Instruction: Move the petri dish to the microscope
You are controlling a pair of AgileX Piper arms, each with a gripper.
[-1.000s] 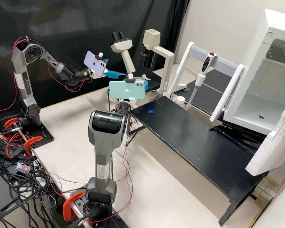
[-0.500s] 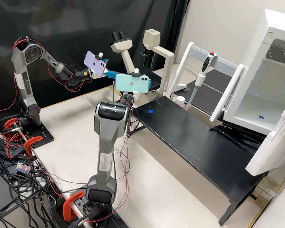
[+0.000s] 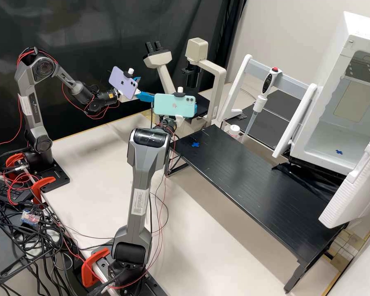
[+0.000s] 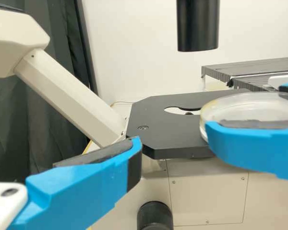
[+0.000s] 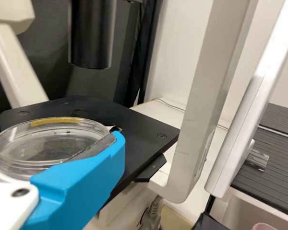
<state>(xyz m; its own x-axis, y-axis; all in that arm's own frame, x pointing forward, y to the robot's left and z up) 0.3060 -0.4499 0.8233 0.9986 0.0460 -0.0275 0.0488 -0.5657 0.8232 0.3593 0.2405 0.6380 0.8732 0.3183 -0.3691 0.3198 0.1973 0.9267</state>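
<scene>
Find petri dish (image 5: 48, 143) in right gripper (image 5: 57, 135), clamped between blue fingers drawn in to dish width. Read as roughly level, at the arm-side edge of stage (image 5: 149, 136) on microscope (image 3: 158, 60). Judge placing close, release still to do.

For the coming move, take stage opening (image 4: 180, 110) as target: ahead of dish, inward from that edge, toward the spot below black column (image 5: 91, 36). Note right gripper's line slanting in across the same edge, with upright pillar (image 5: 209, 91) to its right and eyepiece tube (image 4: 69, 96) on the far left side. Rate right gripper as nearer, already bearing the load. Expect short advance inward, flat lowering, then release; guard against tilt or catching base on stage edge.

Record left gripper (image 3: 145, 88) as open, fingers well parted, with no hold on anything seen. Note aim toward stage from the left; probably not needed.

In high view, find dish hidden behind mint phone (image 3: 174, 105). Cannot tell gap beneath dish, nor whether touching stage. Find farther finger of right gripper cut off at right wrist view's edge. See yellowish band along dish rim; cannot make out contents.
</scene>
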